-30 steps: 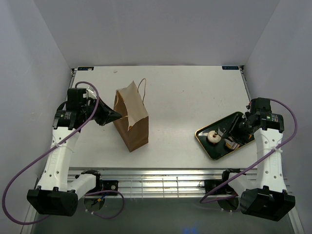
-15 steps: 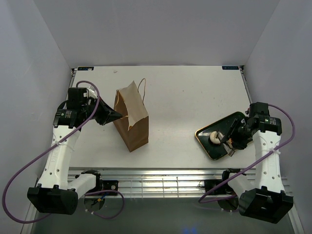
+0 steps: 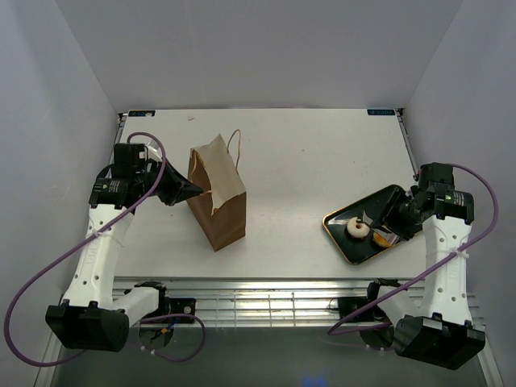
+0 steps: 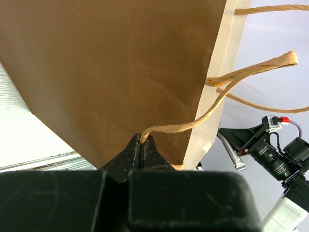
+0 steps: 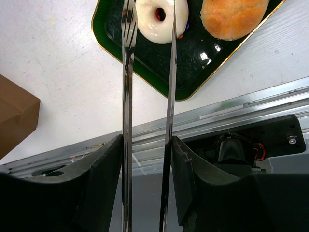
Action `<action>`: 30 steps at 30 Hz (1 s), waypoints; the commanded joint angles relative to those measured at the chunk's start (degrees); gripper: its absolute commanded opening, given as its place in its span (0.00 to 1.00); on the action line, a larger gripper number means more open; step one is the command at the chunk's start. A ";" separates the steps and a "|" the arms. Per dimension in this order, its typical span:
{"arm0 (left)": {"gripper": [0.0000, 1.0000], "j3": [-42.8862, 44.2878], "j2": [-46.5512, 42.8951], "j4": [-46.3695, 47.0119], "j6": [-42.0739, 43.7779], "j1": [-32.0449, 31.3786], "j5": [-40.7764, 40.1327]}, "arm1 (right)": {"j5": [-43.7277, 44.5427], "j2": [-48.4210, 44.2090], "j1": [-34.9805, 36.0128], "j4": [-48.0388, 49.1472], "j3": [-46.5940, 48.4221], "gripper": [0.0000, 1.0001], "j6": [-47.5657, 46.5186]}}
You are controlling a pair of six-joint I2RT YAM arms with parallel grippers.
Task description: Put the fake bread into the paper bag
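Note:
The brown paper bag (image 3: 218, 201) stands upright left of centre. My left gripper (image 3: 196, 191) is shut on its near cord handle (image 4: 169, 128), against the bag's side (image 4: 111, 72). My right gripper (image 3: 401, 216) holds metal tongs (image 5: 126, 72). The tongs' tips straddle a pale-frosted ring donut (image 5: 161, 17) on the dark green gold-rimmed tray (image 5: 145, 63). A round golden bun (image 5: 231, 17) lies beside the donut. In the top view the donut (image 3: 355, 229) and bun (image 3: 380, 238) sit on the tray (image 3: 339, 222). The twisted roll and a second bun are out of view.
The tray lies near the table's front right edge, close to the metal rail (image 5: 227, 108). The left arm's purple cable (image 3: 145, 141) loops beside the bag. Grey walls enclose the table on three sides.
My right gripper has opened a little with the tongs, and their tips straddle the donut. The left gripper and bag have not moved.

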 commanded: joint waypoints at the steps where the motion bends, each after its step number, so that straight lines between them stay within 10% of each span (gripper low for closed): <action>1: 0.00 1.47 0.17 1.02 1.50 -0.10 0.77 | 0.18 -0.24 -0.73 -0.93 0.33 0.50 -0.47; 30: 0.00 2.26 1.92 1.02 2.29 -0.01 1.73 | -5.96 0.28 -5.39 3.29 -7.14 0.53 -0.83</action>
